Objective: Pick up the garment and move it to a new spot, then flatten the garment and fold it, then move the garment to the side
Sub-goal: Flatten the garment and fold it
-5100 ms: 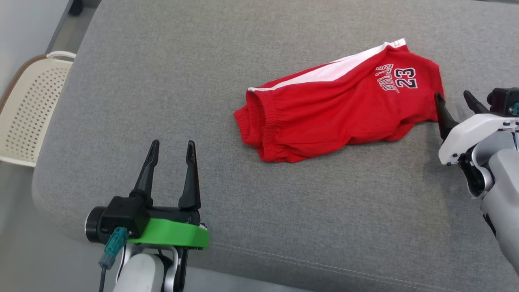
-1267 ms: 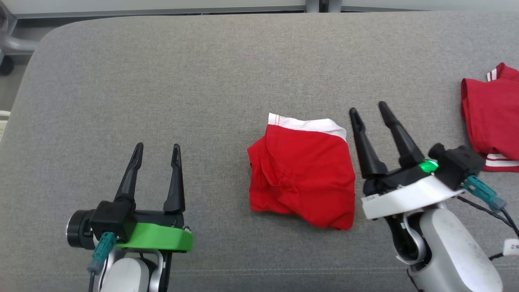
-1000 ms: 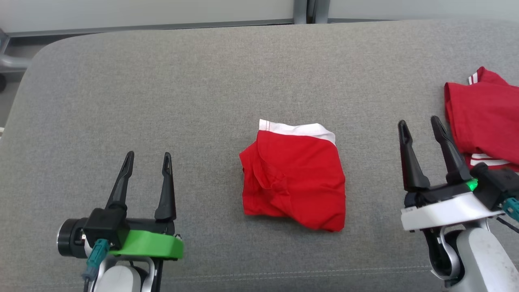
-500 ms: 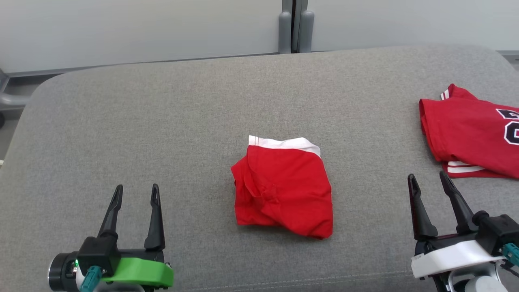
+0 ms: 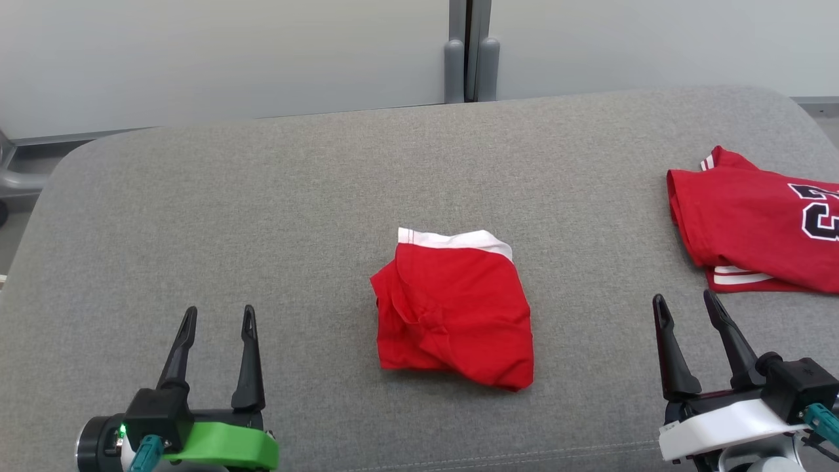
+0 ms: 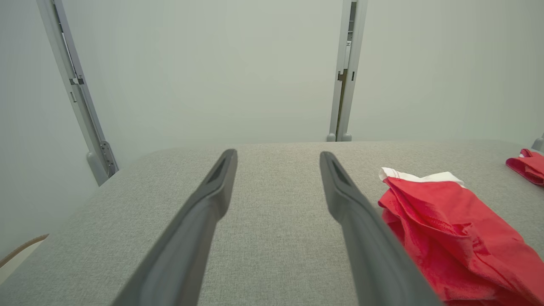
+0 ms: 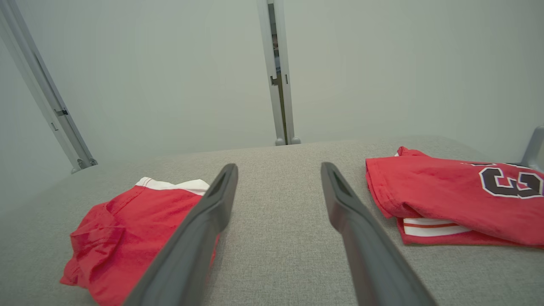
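My left gripper: two long black tapered fingers, black housing, bright green mounting plate, teal cable plug, small lit green lamp. My right gripper: matching black fingers, white mounting plate, black camera block, teal plug.

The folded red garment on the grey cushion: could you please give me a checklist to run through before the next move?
1. Folded red garment lies compact, untouched: ok.
2. Left gripper open, empty: ok.
3. Right gripper open, empty: ok.
4. Numbered jersey lies apart from the garment: ok.
5. Bare grey cushion on the left for setting it aside: ok.
6. Underside layers tidy: cannot tell.
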